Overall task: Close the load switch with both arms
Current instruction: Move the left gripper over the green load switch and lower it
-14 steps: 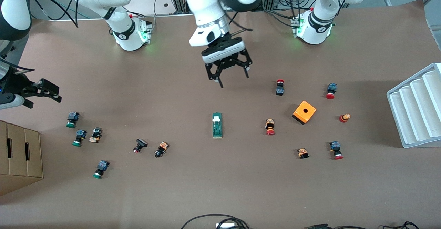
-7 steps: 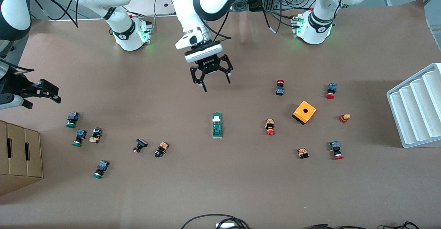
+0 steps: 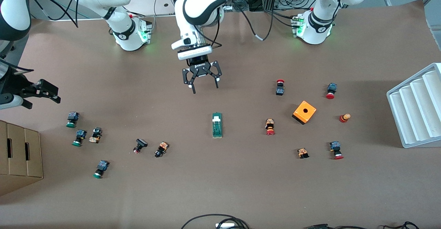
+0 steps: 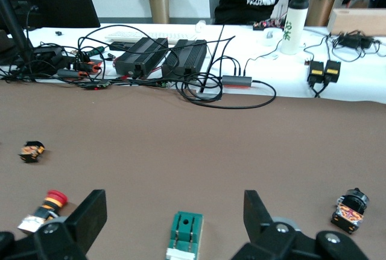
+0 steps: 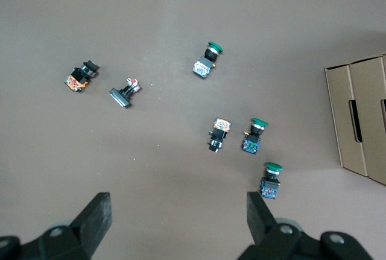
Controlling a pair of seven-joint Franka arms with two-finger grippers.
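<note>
The load switch (image 3: 216, 125) is a narrow dark-green block with a white tab, lying flat near the table's middle. My left gripper (image 3: 205, 88) hangs open over bare table, between the robots' bases and the switch. In the left wrist view the switch (image 4: 184, 236) lies on the table in line with the gap of the open left gripper (image 4: 174, 198), which touches nothing. My right gripper (image 3: 59, 96) waits open and empty at the right arm's end of the table. In the right wrist view the right gripper (image 5: 178, 202) is above bare table beside several green-capped buttons (image 5: 270, 181).
An orange box with a hole (image 3: 304, 112) and red-capped buttons (image 3: 270, 127) lie toward the left arm's end. A white ribbed rack (image 3: 417, 105) stands at that end. Green-capped buttons (image 3: 71, 119) and a cardboard box (image 3: 19, 153) are at the right arm's end.
My left gripper has come down and shifted a little toward the right arm's end, still open. The right gripper and the load switch have not moved.
</note>
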